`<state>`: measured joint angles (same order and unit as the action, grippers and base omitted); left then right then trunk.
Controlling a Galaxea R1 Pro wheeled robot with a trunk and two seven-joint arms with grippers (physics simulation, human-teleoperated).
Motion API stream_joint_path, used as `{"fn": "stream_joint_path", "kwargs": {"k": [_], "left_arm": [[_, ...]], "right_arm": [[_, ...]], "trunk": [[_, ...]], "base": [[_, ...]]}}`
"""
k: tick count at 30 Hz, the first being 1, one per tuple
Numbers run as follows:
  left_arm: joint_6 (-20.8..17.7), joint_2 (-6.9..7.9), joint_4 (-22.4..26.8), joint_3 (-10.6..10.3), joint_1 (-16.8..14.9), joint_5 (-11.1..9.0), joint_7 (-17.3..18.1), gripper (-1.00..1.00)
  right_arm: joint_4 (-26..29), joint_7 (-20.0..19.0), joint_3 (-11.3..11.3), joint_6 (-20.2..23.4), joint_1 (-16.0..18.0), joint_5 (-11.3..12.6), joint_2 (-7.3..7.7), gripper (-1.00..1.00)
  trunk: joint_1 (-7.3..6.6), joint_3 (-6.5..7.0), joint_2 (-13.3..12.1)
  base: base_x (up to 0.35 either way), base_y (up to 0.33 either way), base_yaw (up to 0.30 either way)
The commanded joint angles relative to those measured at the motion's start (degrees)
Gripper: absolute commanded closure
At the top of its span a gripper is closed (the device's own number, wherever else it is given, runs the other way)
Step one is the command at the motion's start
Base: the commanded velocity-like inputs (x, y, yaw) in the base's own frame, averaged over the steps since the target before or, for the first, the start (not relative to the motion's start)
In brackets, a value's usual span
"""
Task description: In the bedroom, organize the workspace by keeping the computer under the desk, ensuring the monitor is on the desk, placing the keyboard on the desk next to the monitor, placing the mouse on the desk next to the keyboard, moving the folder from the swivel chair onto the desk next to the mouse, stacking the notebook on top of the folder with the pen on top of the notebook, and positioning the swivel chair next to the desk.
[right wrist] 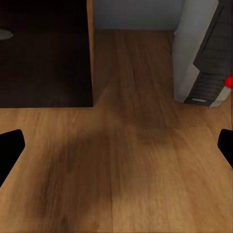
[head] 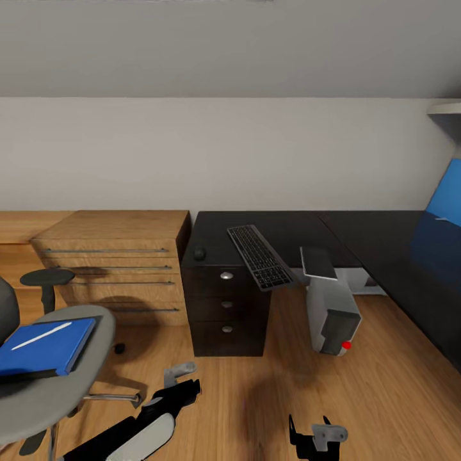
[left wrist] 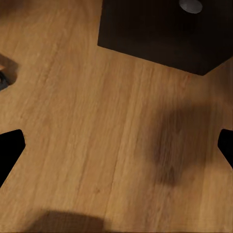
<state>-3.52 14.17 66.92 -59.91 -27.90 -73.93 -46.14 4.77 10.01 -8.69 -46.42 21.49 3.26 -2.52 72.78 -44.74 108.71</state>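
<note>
while both arms hang low over the wooden floor [head: 256, 390], the workspace is seen spread out ahead in the head view. the dark desk [head: 288, 227] runs along the white wall [head: 224, 147] and turns a corner toward the right, where a blue-lit monitor [head: 445, 198] is cut off by the picture's edge. the keyboard [head: 259, 256] is laid slantwise on the desk, its near end jutting past the front edge, and the small dark mouse [head: 200, 253] is set on the desk top just left of it, above the drawer unit [head: 225, 307] with its three round knobs. the computer [head: 330, 310] is found on the floor in the open space below the desk, tilted, with a red spot on its front face — the same grey case and red spot are seen in the right wrist view. on the grey seat of the swivel chair [head: 57, 371], at the left and well apart from the desk, the blue folder [head: 45, 349] is lain flat with a white pen [head: 41, 335] on top; whether a notebook sits there cannot be told. a light wooden dresser [head: 118, 269] is stood left of the desk.

the left gripper [head: 182, 378] is held with its fingertips [left wrist: 9, 148] wide apart over bare floor, nothing between them. the right gripper [head: 314, 435] is likewise spread — its fingertips [right wrist: 9, 148] are seen at opposite edges of its wrist view, gripping nothing.
</note>
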Motion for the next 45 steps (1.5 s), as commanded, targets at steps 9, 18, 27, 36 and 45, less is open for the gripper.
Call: {"fn": "stream_joint_path", "kwargs": {"k": [9, 18, 27, 36, 45], "left_arm": [[-1.8, 4.85, 3.9, 1.5, -0.1, -0.4, -3.9, -1.00], [-1.8, 7.19, 8.2, 1.4, 0.0, -0.4, -4.3, -1.00], [-1.8, 11.66, 15.5, -1.2, 0.0, -3.1, -4.6, -1.00], [-1.8, 10.93, 9.1, -1.6, 0.0, -3.2, -4.4, -1.00], [-1.8, 7.87, 2.9, -1.8, 0.0, -3.1, -4.3, -1.00]], "right_arm": [[11.2, 0.2, 3.9, 14.6, 0.3, 5.2, 0.75, -1.00], [38.7, -0.1, 10.5, 49.3, 0.3, 20.3, 2.98, -1.00], [67.5, -0.8, 16.9, 67.7, 0.2, 43.4, 3.53, -1.00], [70.4, -6.0, 17.5, 68.2, 0.2, 52.7, 4.06, -1.00], [70.2, -7.6, 17.4, 68.2, 0.2, 66.1, 4.13, -1.00]], "trunk": [[1.98, -1.68, 3.7], [3.95, -3.29, 7.3], [4.17, -3.53, 7.7], [4.17, -3.54, 7.7], [4.17, -3.54, 7.7]], "base": [[0.000, 0.000, 0.000], [0.000, 0.000, 0.000], [0.000, 0.000, -0.008], [0.000, 0.000, -0.001], [0.000, 0.000, 0.000]]}}
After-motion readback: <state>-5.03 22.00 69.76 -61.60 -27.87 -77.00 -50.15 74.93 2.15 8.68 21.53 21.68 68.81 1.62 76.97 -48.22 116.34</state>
